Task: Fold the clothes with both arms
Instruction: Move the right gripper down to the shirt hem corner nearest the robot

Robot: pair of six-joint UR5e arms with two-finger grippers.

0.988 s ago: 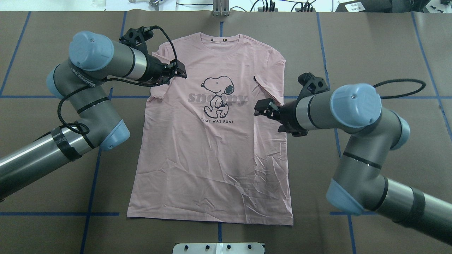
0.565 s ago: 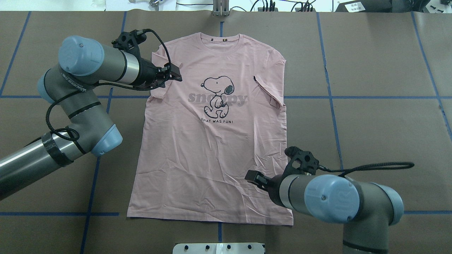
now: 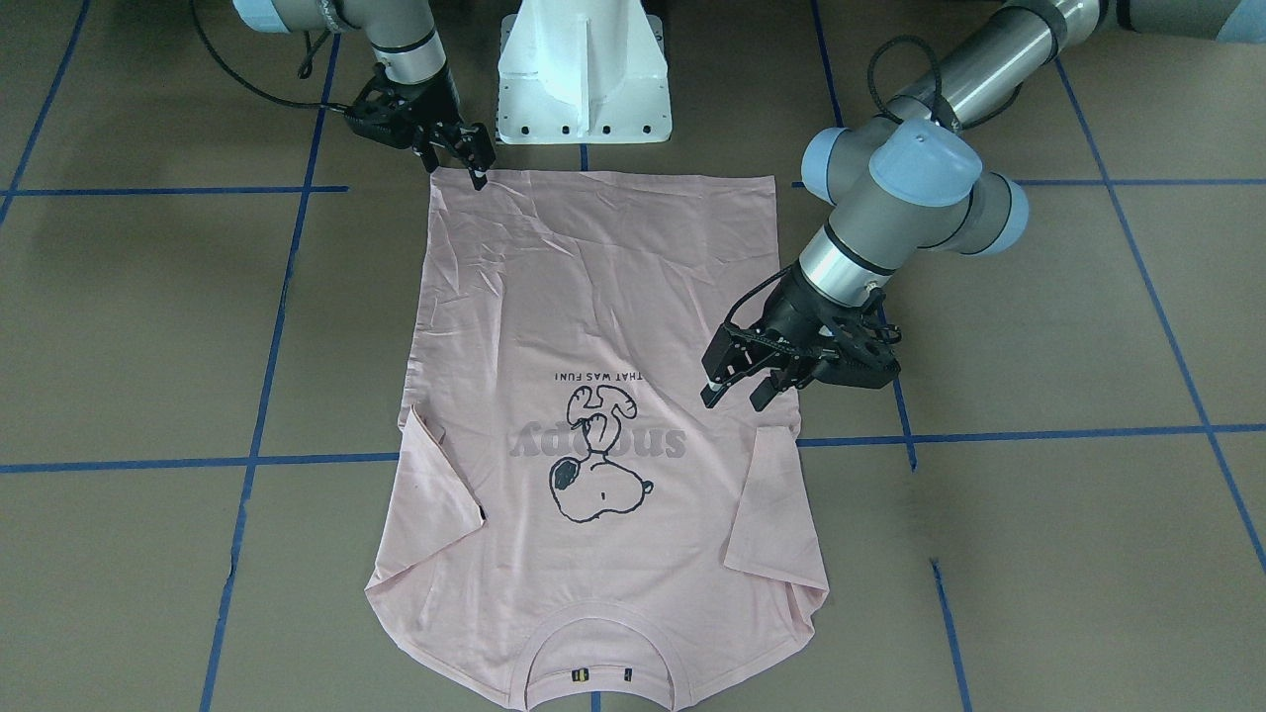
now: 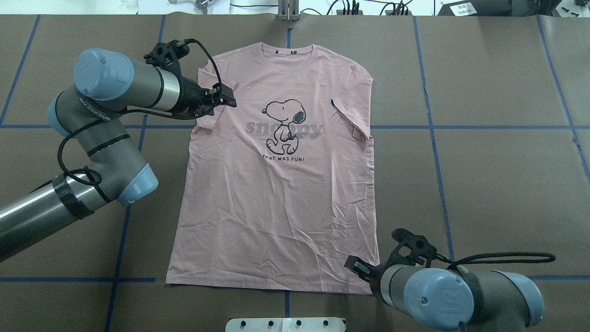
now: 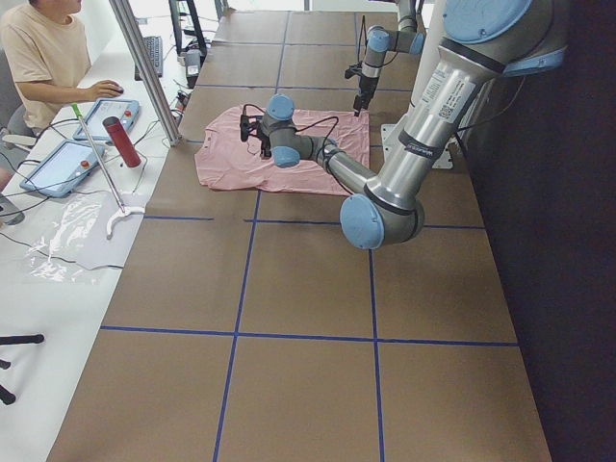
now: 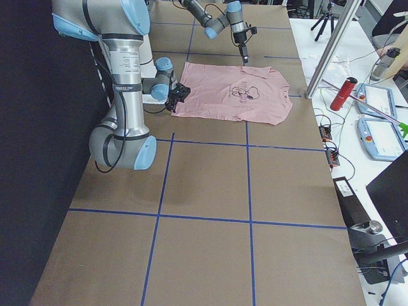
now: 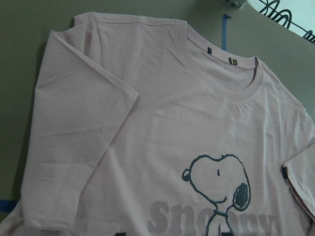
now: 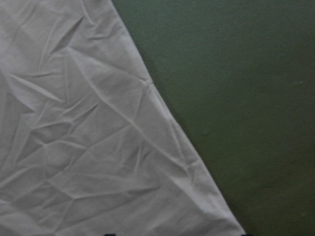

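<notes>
Pale pink T-shirt [image 4: 276, 198] flat, print up, on the brown table [image 4: 484, 161], one sleeve under the left end effector [image 4: 229, 99], jaws apart and empty, a hem corner beneath the right end effector [image 4: 352, 265], likewise spread, gripping nothing

A robotics lab: tape-gridded table [image 4: 507, 184], teach pendants [image 6: 376, 99], tripod [image 6: 328, 13], person [image 5: 43, 53] at side bench.

The left gripper [image 3: 734, 394] hovers tilted downward, jaws wide apart; the right gripper [image 3: 460, 166] hangs low, drawn in close, jaws seemingly parted too
</notes>
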